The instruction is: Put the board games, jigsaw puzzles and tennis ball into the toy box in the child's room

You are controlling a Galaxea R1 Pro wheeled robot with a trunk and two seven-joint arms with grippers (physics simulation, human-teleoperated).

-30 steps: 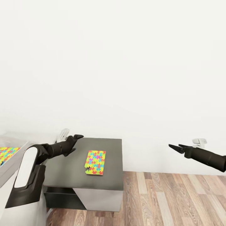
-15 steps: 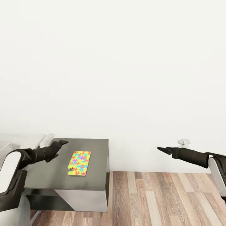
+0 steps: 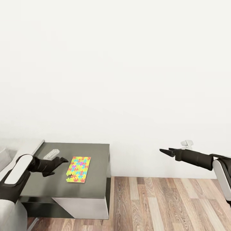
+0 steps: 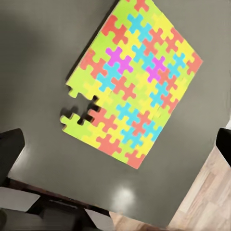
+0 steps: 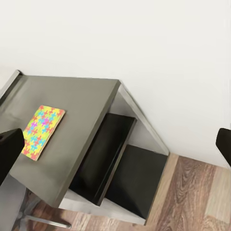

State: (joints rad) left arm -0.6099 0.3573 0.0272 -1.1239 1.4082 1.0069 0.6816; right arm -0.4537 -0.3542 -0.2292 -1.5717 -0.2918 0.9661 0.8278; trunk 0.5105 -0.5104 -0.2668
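Observation:
One jigsaw puzzle [image 3: 78,164], a thin sheet of yellow, green, red, blue and pink pieces, lies flat on the dark grey table [image 3: 98,157]. A piece is gone from its left edge [image 4: 82,107]. My left gripper [image 3: 60,161] hovers open just left of the puzzle. In the left wrist view its fingertips [image 4: 9,149] stand wide apart, with the puzzle [image 4: 132,86] below and between them. My right gripper [image 3: 165,150] is open in mid-air over the floor, far right of the table. The right wrist view looks back at the puzzle [image 5: 42,131]. The toy box, board games and tennis ball are out of view.
A plain white wall [image 3: 128,80] stands right behind the table. Black open shelves [image 5: 103,159] sit under the table's right end. Light wood plank floor [image 3: 166,202] stretches to the right. A paler surface [image 3: 19,144] adjoins the dark top on the left.
The whole view has swung right. My left gripper has drawn back from the table's far left corner to beside the puzzle's near left side. The right arm holds about the same pose.

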